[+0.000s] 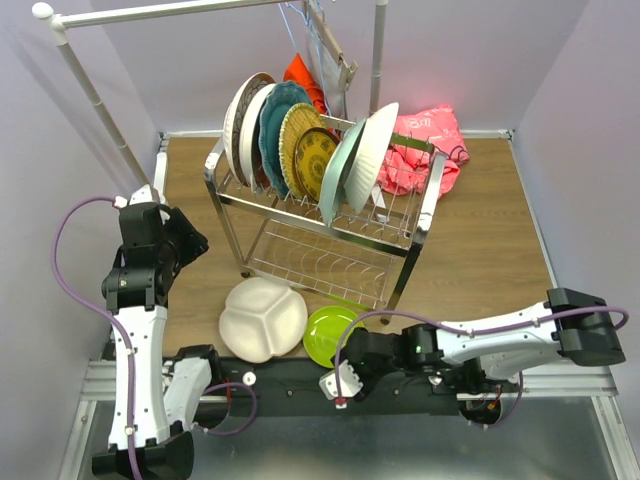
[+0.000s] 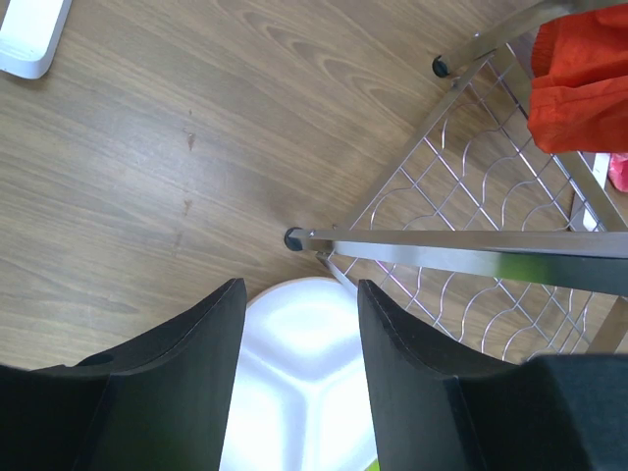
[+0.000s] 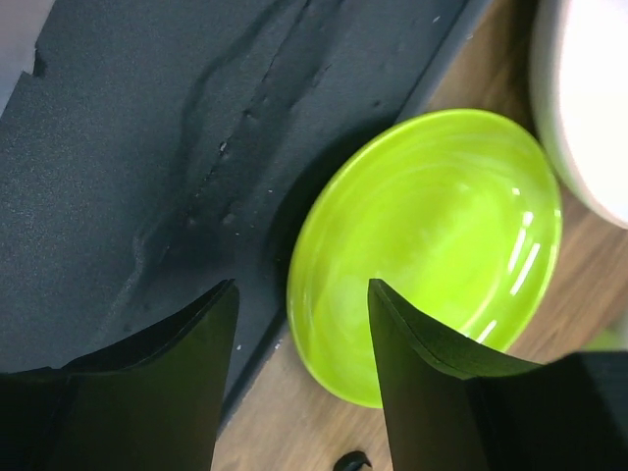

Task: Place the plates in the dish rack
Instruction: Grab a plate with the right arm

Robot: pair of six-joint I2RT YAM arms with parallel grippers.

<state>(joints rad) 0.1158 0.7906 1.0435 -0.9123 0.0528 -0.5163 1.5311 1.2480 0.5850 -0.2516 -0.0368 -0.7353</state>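
No legible text, label, brand or number — anywhere

A shiny wire rack [image 1: 412, 262] stands in the middle of the counter [image 1: 490, 260]. Seven plates [image 1: 290, 140] stand on edge in its top part, and the bottom part holds no plates. A white plate [image 1: 262, 318] with three sections lies flat by the near edge, in front of the rack. A green plate [image 1: 325, 335] lies just beside it, to its right. The right arm reaches in low along the near edge, and its gripper [image 1: 352, 352] is at the green plate's right side. The left gripper [image 1: 185, 245] hangs over the left side, apart from the rack. A pink cloth [image 1: 425, 150] lies at the far edge. An orange cloth [image 1: 303, 78] shows behind the plates, under a white rail [image 1: 150, 12].
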